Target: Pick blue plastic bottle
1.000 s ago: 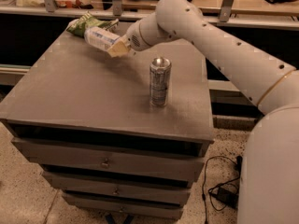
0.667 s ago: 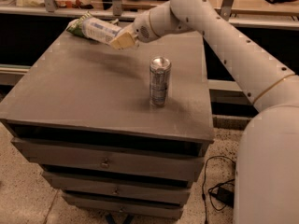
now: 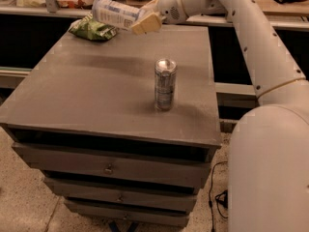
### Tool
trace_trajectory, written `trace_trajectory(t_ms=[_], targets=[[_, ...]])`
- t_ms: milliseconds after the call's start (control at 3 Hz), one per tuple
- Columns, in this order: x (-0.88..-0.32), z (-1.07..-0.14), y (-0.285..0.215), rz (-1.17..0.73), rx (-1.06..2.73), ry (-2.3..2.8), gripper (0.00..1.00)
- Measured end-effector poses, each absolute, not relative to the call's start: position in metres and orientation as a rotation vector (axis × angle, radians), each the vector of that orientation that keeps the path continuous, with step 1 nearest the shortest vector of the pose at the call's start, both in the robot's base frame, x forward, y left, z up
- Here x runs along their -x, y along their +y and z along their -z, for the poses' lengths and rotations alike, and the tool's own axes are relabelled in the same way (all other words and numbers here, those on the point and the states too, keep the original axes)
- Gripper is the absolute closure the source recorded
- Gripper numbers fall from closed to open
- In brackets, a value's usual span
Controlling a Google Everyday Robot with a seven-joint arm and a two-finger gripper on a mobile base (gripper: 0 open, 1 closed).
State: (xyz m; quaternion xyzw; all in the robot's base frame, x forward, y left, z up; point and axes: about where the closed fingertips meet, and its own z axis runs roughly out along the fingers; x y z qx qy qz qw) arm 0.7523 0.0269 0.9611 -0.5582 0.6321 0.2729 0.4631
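Camera view | gripper (image 3: 145,21) clamped on bottle (image 3: 115,12), held above table (image 3: 96,86) | light, slick, crushable; grip at one end

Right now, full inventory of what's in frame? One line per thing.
blue plastic bottle: 1, clear with pale blue-and-white label, held tilted in the air above the cabinet's far left corner, off the surface.
green snack bag: 1, green, lying on the cabinet top at the far left corner, under the bottle.
drink can: 1, silver, upright on the cabinet top, right of centre.
cabinet: 1, grey, flat top with drawers below.
cable: 1, black, on the floor at the cabinet's right.
arm: 1, white, reaching in from the right.
gripper: 1, tan fingers closed on the bottle at the far edge of the cabinet.
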Motion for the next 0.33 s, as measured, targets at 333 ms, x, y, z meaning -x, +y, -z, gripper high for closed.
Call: trace_trajectory(t_ms=[333], targets=[[-0.7523, -0.9611, 0.0269, -0.671, 1.372, 1.554, 1.0]])
